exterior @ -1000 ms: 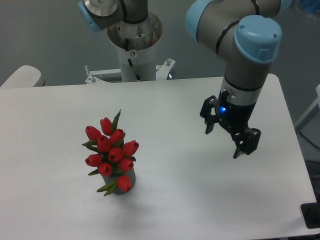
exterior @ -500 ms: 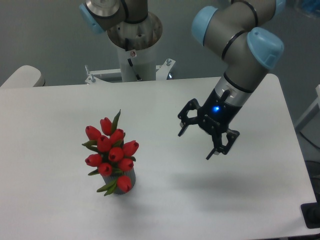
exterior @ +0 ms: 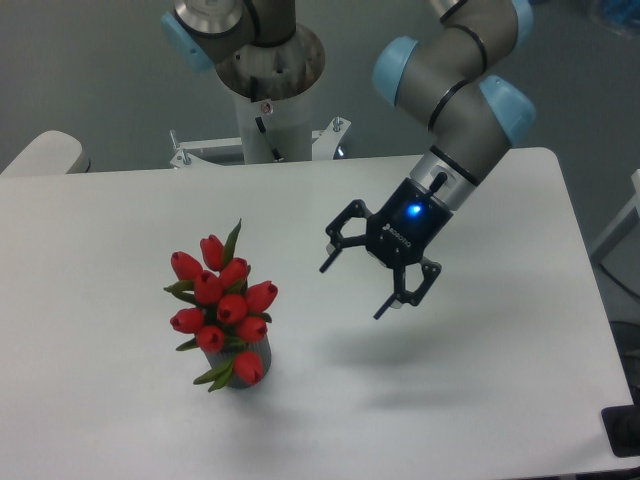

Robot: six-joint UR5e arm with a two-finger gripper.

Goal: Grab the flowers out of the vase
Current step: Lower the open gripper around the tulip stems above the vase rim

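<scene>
On the white desk (exterior: 120, 210), front-left, the flowers (exterior: 221, 304) stand in the vase (exterior: 256, 356): a bunch of red tulip buds with green leaves, one long leaf pointing up at the top of the bunch. Only a sliver of the vase shows, dark grey, below and behind the lowest buds; the bunch is taller than what shows of it and hides its rim. One bud and two leaves droop over the vase's front-left side. The vase's shadow lies faintly on the desk around its base. Right of the flowers and well apart from them, the pincer (exterior: 352, 290) hangs above the desk, touching nothing. Its two black fingers are spread wide with nothing between them, tips pointing down and to the left, toward the flowers' side of the desk. One fingertip (exterior: 325, 268) lies nearer the bunch, the other (exterior: 379, 315) lower and nearer the camera. A blue light glows on the pincer's black body, just above the fingers. The arm (exterior: 452, 90), grey with light blue joint caps, comes down to the pincer from the upper right. A soft shadow of the pincer falls on the desk below and to its right. At the desk's far edge the arm's white pedestal (exterior: 270, 120) stands on a metal bracket.
</scene>
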